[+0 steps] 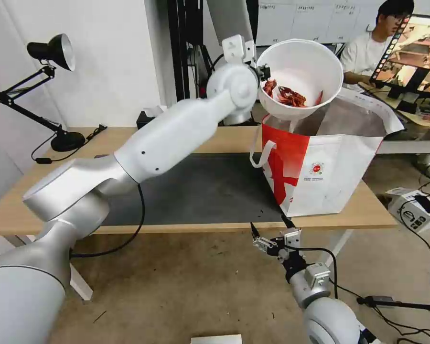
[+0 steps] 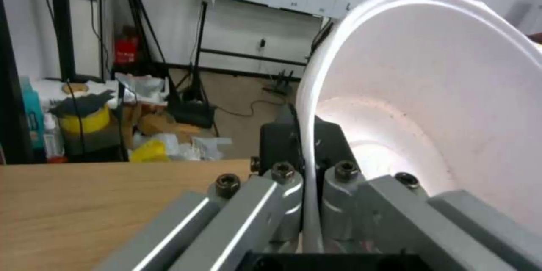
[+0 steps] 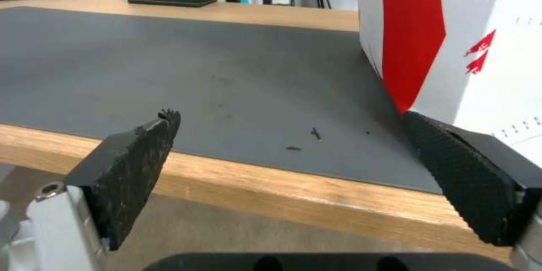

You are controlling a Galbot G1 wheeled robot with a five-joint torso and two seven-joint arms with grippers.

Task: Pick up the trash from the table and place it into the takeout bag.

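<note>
Head view first, going from left to right: a black bendy lamp (image 1: 52,52) stands at the far left corner of my wide light-wood desk (image 1: 177,141), which has a big dark grey mat (image 1: 200,186) lying on it. I see no trash on the mat, just a few tiny dark crumbs (image 3: 313,134) near the front edge. A black tissue box (image 1: 145,119) sits at the back.

My left arm reaches up and across the desk. My left tool (image 1: 263,72) is pinched shut on the rim of the white round bowl (image 1: 301,71) with red shells (image 1: 284,94) in it. I hold the bowl tipped, just above the open top of the big red-and-white takeout bag (image 1: 320,167) with its silver lining. The bag stands on the right part of the desk.

My right tool (image 1: 267,228) waits low, in front of the desk edge, wide open and holding nothing.

I think the job is almost done. The bowl looks like the last piece, and it is not in the bag yet. I cannot see inside the bag.
</note>
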